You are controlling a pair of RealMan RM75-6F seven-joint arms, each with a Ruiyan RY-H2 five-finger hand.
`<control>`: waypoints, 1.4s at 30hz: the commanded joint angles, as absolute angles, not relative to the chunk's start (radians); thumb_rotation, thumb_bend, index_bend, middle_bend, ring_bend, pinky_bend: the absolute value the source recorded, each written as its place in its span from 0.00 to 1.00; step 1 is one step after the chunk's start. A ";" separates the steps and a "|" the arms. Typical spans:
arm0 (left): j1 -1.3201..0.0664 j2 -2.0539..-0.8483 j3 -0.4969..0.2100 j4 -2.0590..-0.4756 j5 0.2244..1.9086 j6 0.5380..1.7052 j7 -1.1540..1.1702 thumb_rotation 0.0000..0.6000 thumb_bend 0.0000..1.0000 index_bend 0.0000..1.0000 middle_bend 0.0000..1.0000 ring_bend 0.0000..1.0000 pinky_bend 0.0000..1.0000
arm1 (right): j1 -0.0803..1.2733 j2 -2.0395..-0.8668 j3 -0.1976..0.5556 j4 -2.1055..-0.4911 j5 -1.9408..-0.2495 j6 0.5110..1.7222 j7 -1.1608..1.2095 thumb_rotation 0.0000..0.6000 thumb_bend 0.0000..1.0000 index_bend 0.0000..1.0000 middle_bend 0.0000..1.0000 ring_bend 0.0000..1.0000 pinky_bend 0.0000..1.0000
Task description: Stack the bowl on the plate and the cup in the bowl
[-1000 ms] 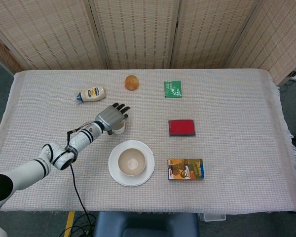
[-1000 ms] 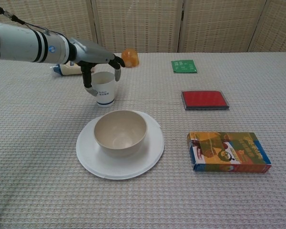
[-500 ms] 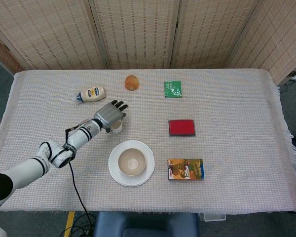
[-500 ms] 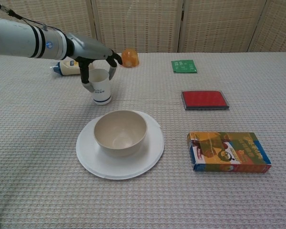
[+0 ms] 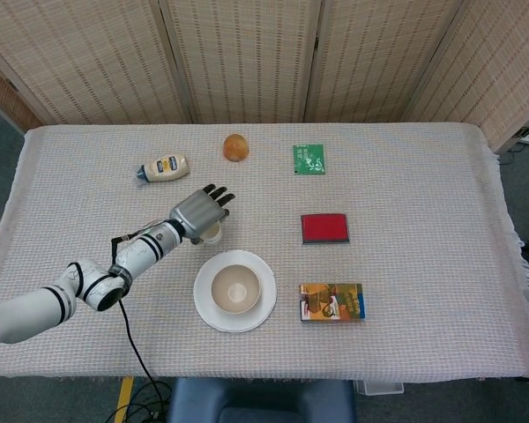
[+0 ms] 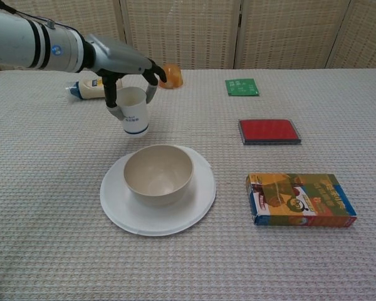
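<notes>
A cloth-covered table (image 5: 441, 211) seen from above and from chest height, with woven screens behind it. The robot's left hand (image 6: 122, 59) grips a white paper cup (image 6: 133, 111) from above, its fingers (image 6: 155, 72) curled around the rim; the cup is upright and appears lifted just clear of the cloth, behind the plate and a little to its left. In the head view the same hand (image 5: 198, 211) covers most of the cup (image 5: 212, 233). The right hand does not appear in either view.

Near the front of the table, a beige bowl (image 6: 158, 174) already sits in the middle of a white plate (image 6: 200, 199) (the bowl is empty). To the right of the plate lies a colourful printed box (image 6: 299, 199), with a flat red case (image 6: 269, 131) behind it and a green packet (image 6: 242, 86) further back. Along the far side, an orange fruit (image 6: 172, 75) and a mayonnaise bottle (image 5: 163, 167) lying on its side.
</notes>
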State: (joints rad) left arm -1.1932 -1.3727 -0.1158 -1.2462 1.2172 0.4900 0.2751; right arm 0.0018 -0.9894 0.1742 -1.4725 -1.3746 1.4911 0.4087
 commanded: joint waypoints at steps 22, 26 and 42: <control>-1.450 -1.215 0.017 -1.847 0.322 0.941 1.012 1.00 0.20 0.52 0.13 0.00 0.14 | 0.080 -0.990 0.179 -1.334 -1.357 1.330 0.602 1.00 0.13 0.00 0.05 0.00 0.00; -1.472 -1.211 0.009 -1.924 0.261 0.995 1.037 1.00 0.20 0.52 0.14 0.00 0.14 | 0.080 -0.993 0.178 -1.326 -1.361 1.335 0.607 1.00 0.13 0.00 0.05 0.00 0.00; -1.520 -1.282 -0.071 -2.000 0.183 1.066 1.033 1.00 0.20 0.54 0.15 0.00 0.14 | 0.070 -0.992 0.184 -1.319 -1.343 1.352 0.626 1.00 0.13 0.00 0.05 0.00 0.00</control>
State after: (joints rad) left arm -1.5188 -1.2736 -0.0656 -2.0070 0.1851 1.0751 1.0414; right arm 0.0711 -0.9915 0.1817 -1.3213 -1.3471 1.3532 0.6236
